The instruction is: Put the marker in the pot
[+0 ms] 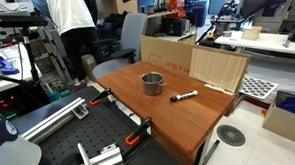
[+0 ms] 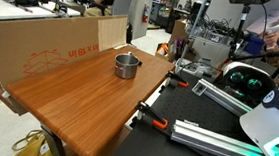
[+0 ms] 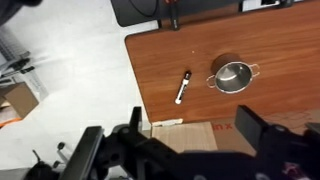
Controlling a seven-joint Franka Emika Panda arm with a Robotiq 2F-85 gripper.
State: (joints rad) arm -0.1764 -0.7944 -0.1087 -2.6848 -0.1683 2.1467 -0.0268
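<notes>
Gripper [image 3: 190, 140] spread open high above the table [image 3: 280, 40], marker [image 3: 183, 87] lying on the wood beside the pot [image 3: 233, 77]

In the wrist view the two dark, blurred fingers [image 3: 135, 132] stand wide apart at the lower edge with nothing between them, well clear of the tabletop; just past them a strip of cardboard [image 3: 215, 135] borders the table, then the slim black-capped white marker lies flat on the bare wood, near the pot but not touching it, and the small round metal pot stands upright with two little handles; in an exterior view the marker [image 1: 184, 96] lies outside the pot [image 1: 151, 84], with an office chair [image 1: 129, 37] and a standing person [image 1: 70, 19] farther back
</notes>
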